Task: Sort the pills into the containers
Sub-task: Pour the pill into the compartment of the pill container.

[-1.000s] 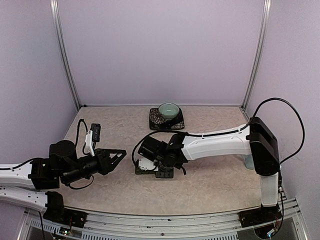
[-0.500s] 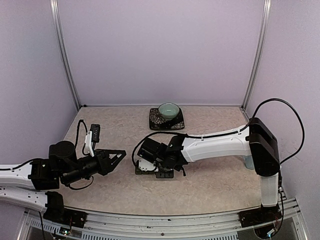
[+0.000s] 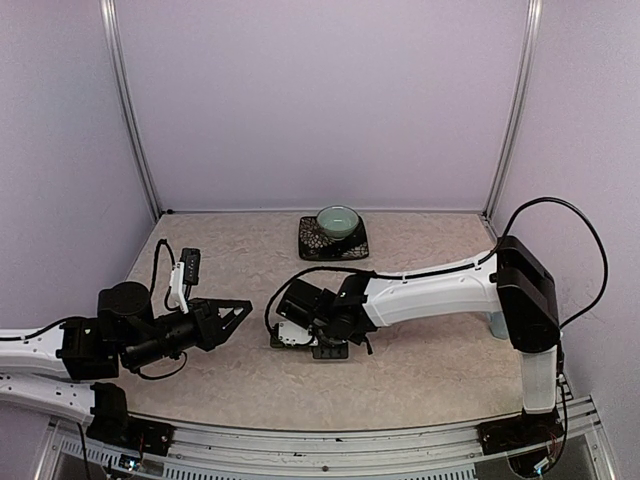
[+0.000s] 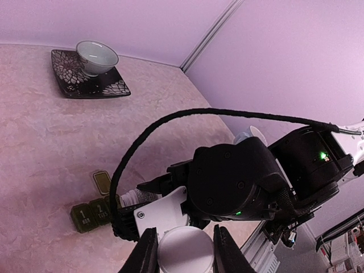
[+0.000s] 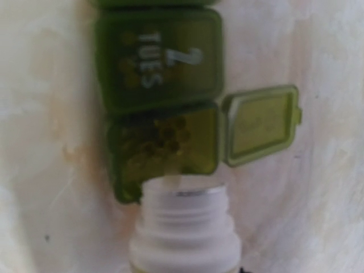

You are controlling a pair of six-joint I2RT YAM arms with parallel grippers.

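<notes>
The dark green containers point(image 5: 156, 60) lie below my right wrist; the middle lid reads "2 TUES". The end compartment point(image 5: 199, 153) is open, its lid point(image 5: 260, 124) flipped aside, and several small round pills point(image 5: 165, 133) lie inside. My right gripper point(image 3: 300, 325) is shut on a white pill bottle point(image 5: 185, 227). The bottle is tipped with its mouth at the open compartment's edge, a pale pill point(image 5: 170, 181) at its lip. My left gripper point(image 4: 183, 242), left of the strip point(image 4: 94, 214), is shut on the round white cap point(image 4: 185, 253).
A teal bowl point(image 3: 338, 219) sits on a dark patterned square plate point(image 3: 315, 245) at the back centre. A pale blue mug point(image 3: 497, 325) stands behind the right arm's upright link. Purple walls enclose the table on three sides.
My right gripper and the bottle have stayed in place over the strip. The left arm has not moved.
</notes>
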